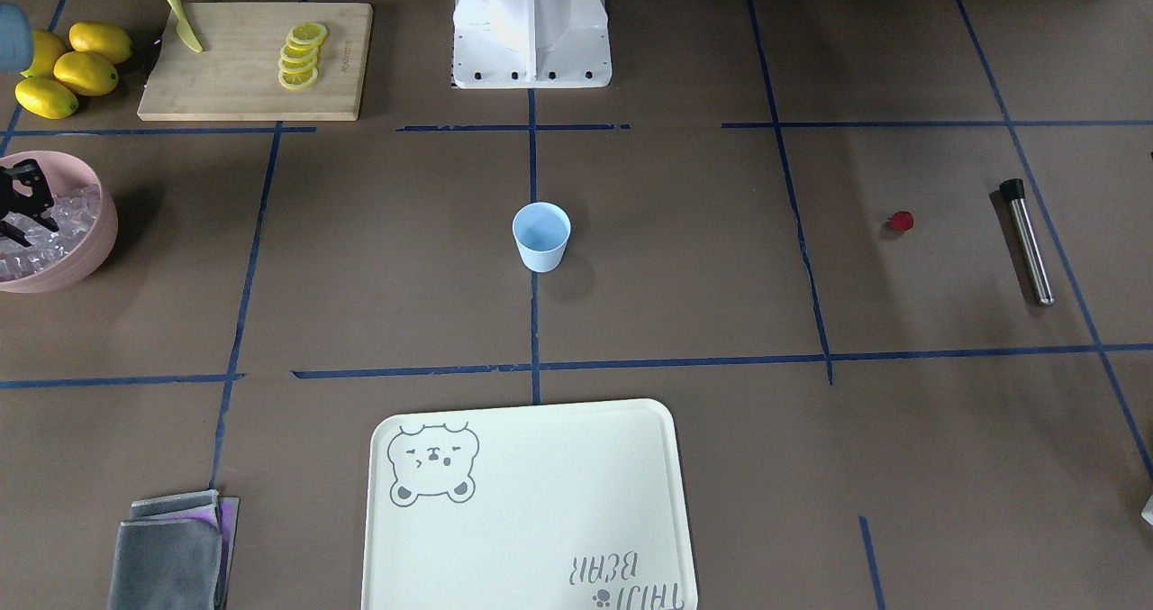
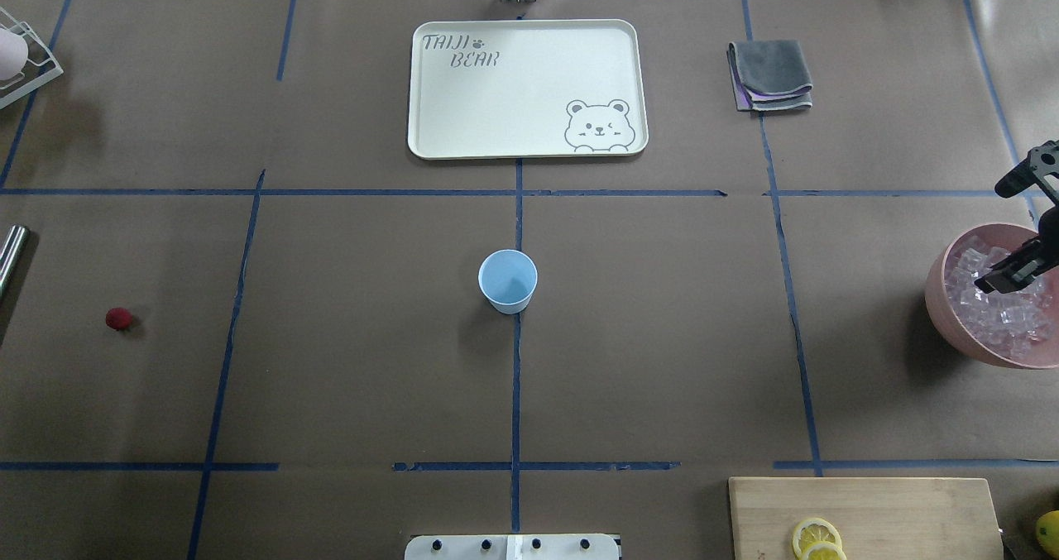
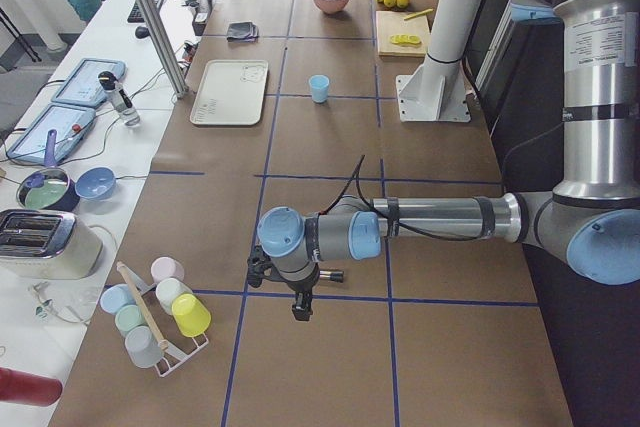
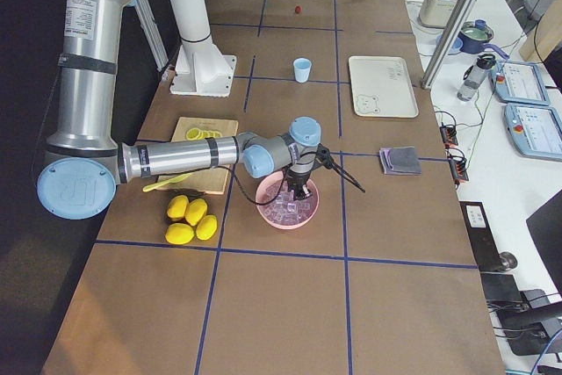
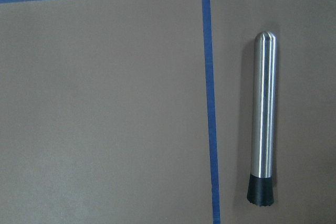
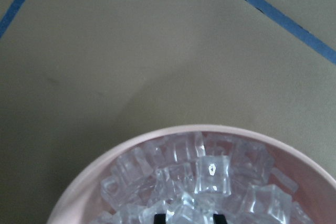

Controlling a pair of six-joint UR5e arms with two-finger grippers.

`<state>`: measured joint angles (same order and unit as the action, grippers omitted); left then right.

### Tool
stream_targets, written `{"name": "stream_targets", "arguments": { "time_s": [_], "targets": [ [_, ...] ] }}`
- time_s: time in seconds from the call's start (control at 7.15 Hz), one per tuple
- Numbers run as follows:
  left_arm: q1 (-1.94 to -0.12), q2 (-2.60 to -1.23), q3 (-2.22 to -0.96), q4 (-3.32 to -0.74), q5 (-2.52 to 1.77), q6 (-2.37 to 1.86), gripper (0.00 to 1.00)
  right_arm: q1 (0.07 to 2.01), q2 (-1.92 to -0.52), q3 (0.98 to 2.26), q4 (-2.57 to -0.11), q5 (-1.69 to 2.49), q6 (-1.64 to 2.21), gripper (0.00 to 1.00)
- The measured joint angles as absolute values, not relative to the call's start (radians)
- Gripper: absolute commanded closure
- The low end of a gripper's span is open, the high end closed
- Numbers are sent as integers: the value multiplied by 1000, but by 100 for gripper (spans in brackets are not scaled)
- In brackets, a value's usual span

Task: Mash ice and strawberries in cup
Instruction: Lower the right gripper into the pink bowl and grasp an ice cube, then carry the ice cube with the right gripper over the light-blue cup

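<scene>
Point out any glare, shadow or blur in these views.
Left wrist view: sharp, with a bright glare streak along the steel muddler. Right wrist view: ice cubes glint with small highlights. Front-facing view: the blue cup throws a soft shadow.

bear tray (image 2: 513,105) | folded cloth (image 2: 771,74) | board (image 1: 234,78) bearing lemon slices (image 1: 302,54) | steel muddler (image 5: 263,119) lying flat

The left arm (image 3: 430,217) lies stretched out level, forearm horizontal and wrist bent, so that the left pincer (image 3: 300,309) points straight down. Whether it is parted or closed cannot be told. The right arm (image 4: 176,158) also reaches out near level with its wrist turned down. The right pincer (image 6: 190,219) hangs vertical, its two black fingertips (image 6: 160,217) set apart — jaws spread.
</scene>
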<state>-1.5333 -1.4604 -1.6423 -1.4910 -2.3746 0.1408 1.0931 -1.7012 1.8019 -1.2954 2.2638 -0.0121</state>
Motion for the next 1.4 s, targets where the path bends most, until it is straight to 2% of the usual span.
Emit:
{"name": "stream_targets", "arguments": {
  "time_s": [0.7,1.12,1.4],
  "targets": [
    [-1534,-1460,-1647,-1490,-2375,140,0,1159,-1672,1872,-1337,2261,-5,100],
    [-1533,-1460,-1646,-1490,-2375,140,0,1141,-1487,1937,-1579,2260,166,100],
    [-1533,-1460,-1646,-1490,-2375,140,0,1027,-1349,1947,-1630,2207,367,100]
  ]
}}
